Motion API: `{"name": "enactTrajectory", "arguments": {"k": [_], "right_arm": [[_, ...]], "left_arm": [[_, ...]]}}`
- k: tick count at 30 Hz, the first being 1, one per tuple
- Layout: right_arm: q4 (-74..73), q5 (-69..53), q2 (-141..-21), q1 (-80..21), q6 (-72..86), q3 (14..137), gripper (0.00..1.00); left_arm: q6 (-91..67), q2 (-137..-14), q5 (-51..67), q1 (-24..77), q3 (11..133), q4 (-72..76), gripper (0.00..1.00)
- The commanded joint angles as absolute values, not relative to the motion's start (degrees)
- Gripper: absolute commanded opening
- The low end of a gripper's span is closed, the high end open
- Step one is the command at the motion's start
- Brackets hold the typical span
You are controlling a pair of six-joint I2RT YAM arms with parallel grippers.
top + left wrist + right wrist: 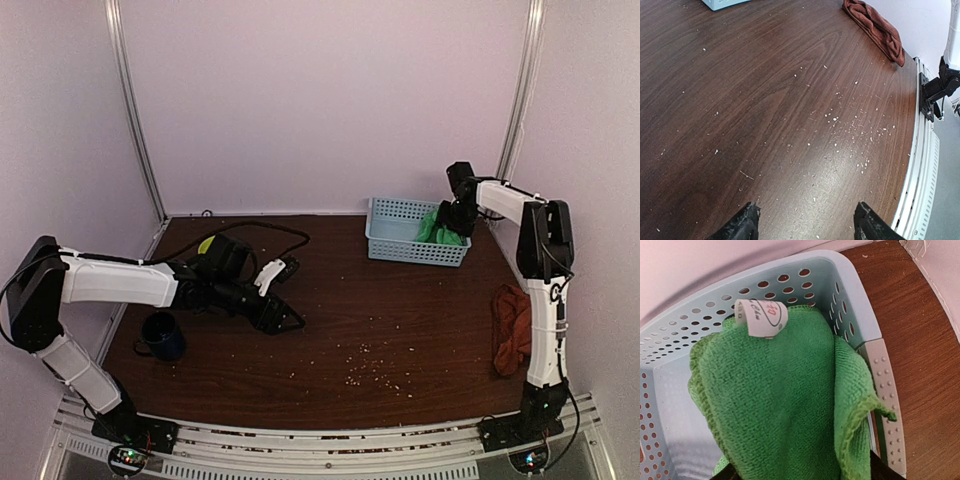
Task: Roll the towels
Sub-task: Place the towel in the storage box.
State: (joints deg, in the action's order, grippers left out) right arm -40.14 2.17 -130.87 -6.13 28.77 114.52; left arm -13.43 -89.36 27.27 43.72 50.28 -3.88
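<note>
The top external view looked down from above and behind the arm bases (130, 432), taking in the whole tabletop (400, 330). The left wrist view sat low and close over that tabletop, looking past its own fingers (742, 225) toward the rust towel (875, 27), which the top view shared. The right wrist view hung very near above the light-blue basket (842, 290) and green towel (780, 405), looking down.
</note>
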Motion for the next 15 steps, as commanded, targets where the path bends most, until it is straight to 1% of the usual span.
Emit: {"name": "enactTrajectory", "arguments": {"k": [1, 3, 6, 11, 13, 15], "right_arm": [[-39.6, 2.7, -134.1, -6.2, 27.5, 116.2, 0.65], [-39.4, 2.0, -133.3, -6.2, 27.0, 116.3, 0.68], [-39.1, 1.2, -130.1, -6.2, 26.3, 117.9, 0.69], [-38.4, -0.6, -126.0, -6.2, 26.1, 117.9, 0.69], [-38.3, -1.3, -125.8, -6.2, 26.0, 117.9, 0.68], [-37.6, -4.9, -126.3, -6.2, 26.4, 117.6, 0.65]], "left_arm": [[-13.0, -89.3, 27.9, 44.0, 51.5, -1.9, 0.67], [-13.0, -89.3, 27.8, 44.0, 51.5, -2.1, 0.67], [-12.8, -89.2, 27.6, 44.0, 51.5, -2.2, 0.67], [-12.2, -90.5, 28.0, 44.0, 52.4, -2.5, 0.67], [-12.0, -91.1, 28.3, 44.0, 53.0, -2.5, 0.66], [-12.0, -91.5, 28.5, 44.0, 53.3, -2.4, 0.66]]}}
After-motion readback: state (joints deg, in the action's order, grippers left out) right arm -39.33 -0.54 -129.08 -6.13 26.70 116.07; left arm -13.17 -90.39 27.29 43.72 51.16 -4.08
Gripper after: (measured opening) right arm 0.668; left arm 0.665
